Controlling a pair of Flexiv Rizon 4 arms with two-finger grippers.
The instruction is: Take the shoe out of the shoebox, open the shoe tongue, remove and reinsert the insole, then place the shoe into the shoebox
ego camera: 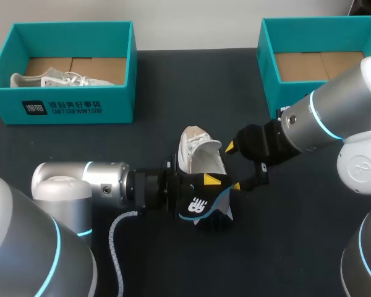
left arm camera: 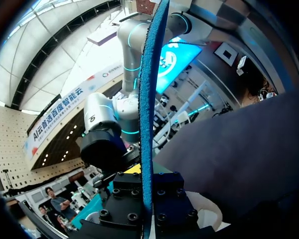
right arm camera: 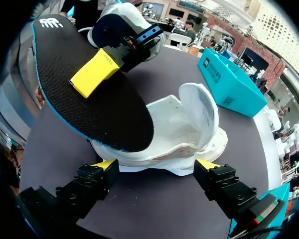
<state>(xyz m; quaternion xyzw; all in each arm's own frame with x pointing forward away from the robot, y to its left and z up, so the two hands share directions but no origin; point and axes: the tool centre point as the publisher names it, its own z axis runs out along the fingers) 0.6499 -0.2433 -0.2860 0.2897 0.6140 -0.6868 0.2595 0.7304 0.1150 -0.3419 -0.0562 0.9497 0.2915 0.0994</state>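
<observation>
The white fabric shoe (ego camera: 201, 151) sits on the dark table (ego camera: 173, 266), outside both boxes, with its tongue standing up and its opening showing. My left pincer (ego camera: 208, 180) comes in from the left side of the shoe and is clamped on the black foam insole with a blue rim (ego camera: 201, 209). One yellow pad lies flat on the insole's black face, and in my left wrist view the insole runs edge-on straight up between my two fingers. The insole is tilted, with one rounded end over the near part of the shoe; I cannot tell whether it touches the shoe. My right pincer (ego camera: 233, 167) is at the shoe's right side, fingers spread wide and holding nothing. In my right wrist view the shoe lies just ahead of the two yellow tips, one toward each end of its sole, and I cannot tell whether either tip touches it. Well back and left of the shoe stands a teal cardboard shoebox (ego camera: 62, 105) with a second white shoe (ego camera: 49, 79) lying in it on brown card. Well back and right of the shoe stands a second teal shoebox (ego camera: 269, 62), brown card showing at its bottom
</observation>
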